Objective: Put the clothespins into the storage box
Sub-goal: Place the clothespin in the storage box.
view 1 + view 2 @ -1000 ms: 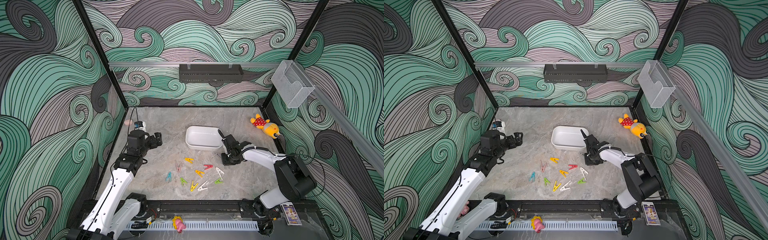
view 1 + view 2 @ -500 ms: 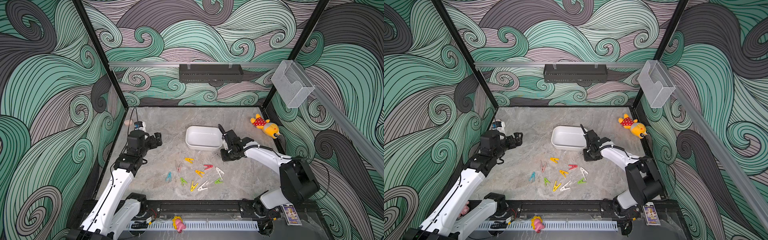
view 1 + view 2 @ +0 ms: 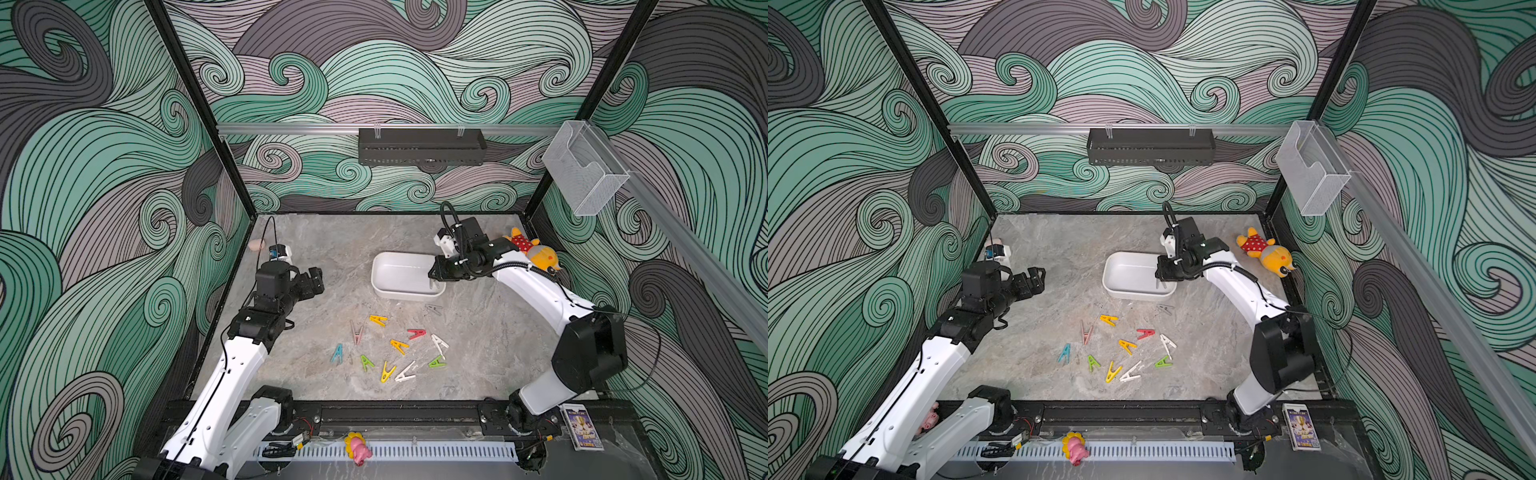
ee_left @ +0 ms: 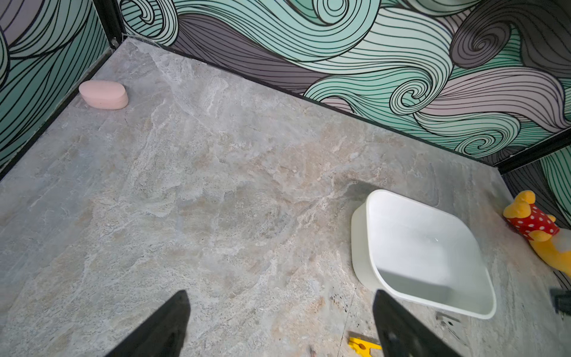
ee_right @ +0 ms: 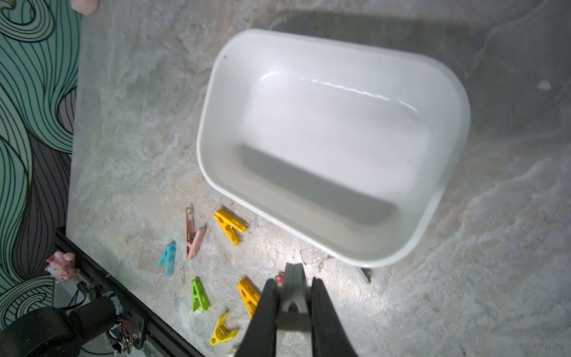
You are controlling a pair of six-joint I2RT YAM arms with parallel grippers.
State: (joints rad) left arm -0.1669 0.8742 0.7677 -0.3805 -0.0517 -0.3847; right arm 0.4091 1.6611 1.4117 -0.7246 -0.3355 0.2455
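Grey marbled tabletop point(image 3: 332, 249), wave-patterned walls point(image 3: 374, 83); left jaws spread, right jaws pinching pale clothespin point(image 5: 293, 293).

Bright overhead light, soft shadows, glare inside storage box point(image 5: 333, 133)

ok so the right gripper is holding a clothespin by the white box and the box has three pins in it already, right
Not quite: the storage box is empty; the right wrist view shows only its bare white floor. The rest holds: the right gripper is shut on a pale clothespin by the box.
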